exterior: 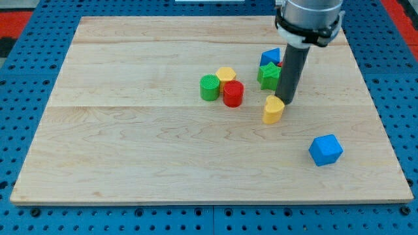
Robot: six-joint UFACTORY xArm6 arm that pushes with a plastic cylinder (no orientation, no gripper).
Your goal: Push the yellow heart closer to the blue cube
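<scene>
Yellow heart (273, 109) and blue cube (325, 149) sit well apart on the pale wooden bench (130, 150), and that gap is the story: as far as we can judge, the push has barely begun, if at all. The heart lies a little right of the bench's centre; the cube rests nearer the bottom right corner, down and to the right of the heart, with bare wood between the two.

Our end effector is no claw but a plain dark rod, so there is nothing to spread or press together and nothing it can pinch. My tip (287, 102) stands just at the heart's upper right side, seemingly touching it or very nearly so; we cannot tell which from this angle. That spot looks awkward to us, since a shove from there would tend to send the heart down and left, not towards the cube. We reckon the rod wants to get round to the heart's upper left side first.

Behind the rod, towards the top edge, a green star-like block (268, 76) and a second blue block (271, 57) crowd together. Left of them a green cylinder (209, 87), a yellow block (226, 74) and a red cylinder (233, 94) form a tight cluster near mid-bench.
</scene>
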